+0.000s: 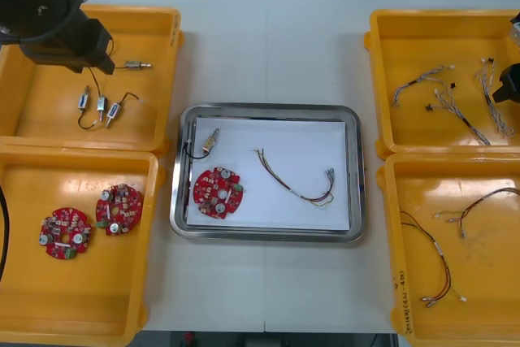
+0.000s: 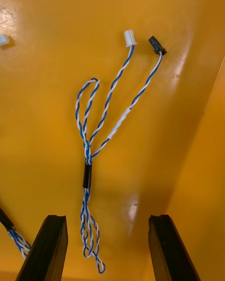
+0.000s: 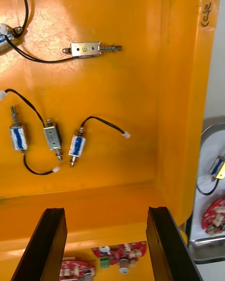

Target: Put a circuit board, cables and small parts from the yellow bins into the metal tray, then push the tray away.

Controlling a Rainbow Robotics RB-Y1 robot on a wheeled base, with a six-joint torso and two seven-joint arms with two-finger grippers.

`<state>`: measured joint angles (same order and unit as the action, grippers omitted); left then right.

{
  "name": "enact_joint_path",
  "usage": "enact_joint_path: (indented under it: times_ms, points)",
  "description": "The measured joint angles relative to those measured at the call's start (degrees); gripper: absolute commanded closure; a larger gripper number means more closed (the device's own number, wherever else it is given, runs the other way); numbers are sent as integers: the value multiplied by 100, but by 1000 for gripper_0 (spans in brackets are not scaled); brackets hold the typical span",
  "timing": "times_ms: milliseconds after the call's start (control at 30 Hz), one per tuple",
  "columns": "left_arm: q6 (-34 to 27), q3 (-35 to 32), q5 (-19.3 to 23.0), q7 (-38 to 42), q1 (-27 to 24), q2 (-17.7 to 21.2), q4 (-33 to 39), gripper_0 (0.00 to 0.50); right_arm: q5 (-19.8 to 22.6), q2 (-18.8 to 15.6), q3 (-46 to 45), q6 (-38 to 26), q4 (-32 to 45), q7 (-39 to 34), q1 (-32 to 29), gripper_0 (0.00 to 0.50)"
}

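Nearest to my overhead camera is the dark left arm (image 1: pixel 49 14), which hangs above the far left yellow bin (image 1: pixel 166 46). On its wrist camera the left pincer (image 3: pixel 105 215) is spread wide, with nothing between the fingers. Beyond the fingers, five small metal parts lie on the bin floor, each with a thin black lead. Two lie farther off. The other three (image 3: pixel 77 145) (image 3: pixel 52 137) (image 3: pixel 17 138) lie in a loose row, closer to the fingers.

The near left yellow bin (image 1: pixel 150 201) holds two round red circuit boards (image 1: pixel 64 234) (image 1: pixel 119 209), just beside each other.

The right arm (image 1: pixel 509 83) comes in at the edge of the overhead view, over the far right yellow bin (image 1: pixel 382 79), where some twisted cables (image 1: pixel 455 103) are scattered. The right pincer (image 2: pixel 108 218) is also spread and pinches nothing. A twisted blue and white cable (image 2: pixel 87 173) lies flat on the bin floor. Its lower loop lies between the two fingers, closer to one of them, and its white plug (image 2: pixel 130 38) and black plug (image 2: pixel 156 44) point away from the pincer.

The near right yellow bin (image 1: pixel 398 241) holds a few thin dark cables (image 1: pixel 431 258).

The metal tray (image 1: pixel 268 108) stands on the counter (image 1: pixel 268 30) between the bins, white inside. In it are a circuit board (image 1: pixel 217 193), one small metal part (image 1: pixel 210 142) in the corner next to that board, and a red and yellow cable (image 1: pixel 292 180) in the middle, apart from both.
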<state>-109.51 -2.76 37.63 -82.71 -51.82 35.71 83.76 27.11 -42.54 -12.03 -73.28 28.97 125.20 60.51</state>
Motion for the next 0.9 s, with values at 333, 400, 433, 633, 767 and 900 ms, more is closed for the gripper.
enact_joint_path:
  times_ms: [333,400,433,633,767,900]
  points:
    - [-1,-295,-174,-275,-1,156,-559,0,-1,81,0,324,-248,-1,3,0]
    - [1,-366,-217,-357,-1,174,-702,0,-1,120,0,327,-248,-2,4,0]
    - [9,-395,-242,-449,-1,181,-772,0,-1,141,0,327,-249,-2,4,0]
    - [306,-450,-384,-1379,-27,198,-1227,0,-4,217,-6,368,-250,-5,3,0]
    - [598,-450,-444,-1566,-91,198,-1598,0,-6,228,-7,460,-250,-9,1,0]
    - [891,-446,-509,-1566,-113,198,-1844,0,-6,260,-7,616,-251,-25,-13,0]
